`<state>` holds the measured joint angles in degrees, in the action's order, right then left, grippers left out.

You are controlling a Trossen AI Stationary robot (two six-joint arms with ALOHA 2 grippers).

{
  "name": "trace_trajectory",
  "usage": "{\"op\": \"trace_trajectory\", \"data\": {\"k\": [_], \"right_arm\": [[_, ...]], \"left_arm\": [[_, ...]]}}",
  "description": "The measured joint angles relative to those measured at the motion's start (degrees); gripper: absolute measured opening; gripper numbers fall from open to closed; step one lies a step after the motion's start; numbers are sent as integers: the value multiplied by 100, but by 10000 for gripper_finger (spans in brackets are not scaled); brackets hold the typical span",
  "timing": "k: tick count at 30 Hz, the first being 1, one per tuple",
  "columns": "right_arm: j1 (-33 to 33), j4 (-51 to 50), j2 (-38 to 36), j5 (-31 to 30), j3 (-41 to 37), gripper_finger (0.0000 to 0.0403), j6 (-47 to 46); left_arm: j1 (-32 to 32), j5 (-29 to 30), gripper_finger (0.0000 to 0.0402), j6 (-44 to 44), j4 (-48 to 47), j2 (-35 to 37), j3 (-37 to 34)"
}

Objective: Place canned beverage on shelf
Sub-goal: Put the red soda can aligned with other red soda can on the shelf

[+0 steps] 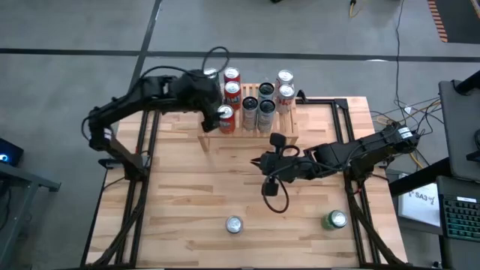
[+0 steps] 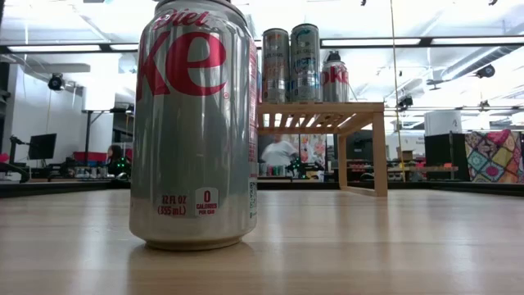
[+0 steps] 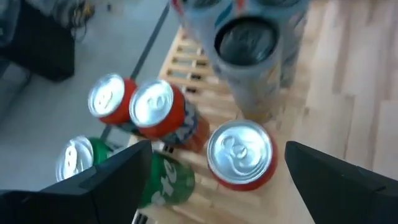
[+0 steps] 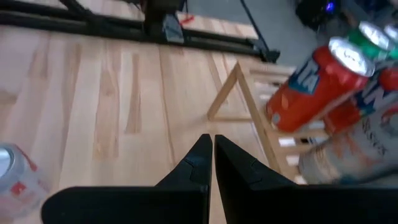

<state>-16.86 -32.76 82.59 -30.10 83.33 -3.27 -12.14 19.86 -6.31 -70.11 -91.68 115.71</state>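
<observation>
The light-wood slatted shelf [image 1: 255, 126] stands at the table's far edge and carries several upright cans. Near the shelf's left end is a red can [image 3: 239, 154], standing on the slats. My left gripper [image 1: 214, 109] hovers above that end, open. Its fingers [image 3: 121, 180] stand to either side of the red can and higher than it, without touching. My right gripper [image 4: 212, 155] is shut and holds nothing, above the middle of the table [image 1: 259, 161]. A silver Diet Coke can [image 2: 193, 123] stands upright near the table's front edge [image 1: 234, 223].
A green can [image 1: 335, 219] stands at the table's near right. More red cans [image 3: 155, 109], a green can [image 3: 165, 180] and tall dark cans [image 3: 249, 46] crowd the shelf. Bare wood lies between the shelf and the front cans.
</observation>
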Motion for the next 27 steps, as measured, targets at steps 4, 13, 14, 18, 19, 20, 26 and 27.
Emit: {"op": "trace_trajectory", "data": {"k": [4,13,14,18,19,20,26,27], "right_arm": [[0,306,-2,2,0,9,281],[30,1412,-2,1,0,9,1031],[39,1532,-2,3,0,9,1101],[72,1910,-2,2,0,9,1264],[93,1966,-2,2,0,9,1297],[108,2044,-2,2,0,9,1303],[260,2314,41,0,0,9,1235],[290,2348,64,4,0,9,1274]], "left_arm": [[20,-589,352,-299,779,612,-628],[37,-1491,352,-207,2646,2372,-3247],[37,-1491,352,-202,2849,2552,-3552],[48,-1508,352,-136,3895,3269,-4775],[48,-1557,352,-108,4137,3457,-5069],[46,-1645,352,-74,4357,3626,-5326],[48,-2545,352,196,5378,4486,-6595],[50,-2592,352,266,5612,4590,-6779]]}}
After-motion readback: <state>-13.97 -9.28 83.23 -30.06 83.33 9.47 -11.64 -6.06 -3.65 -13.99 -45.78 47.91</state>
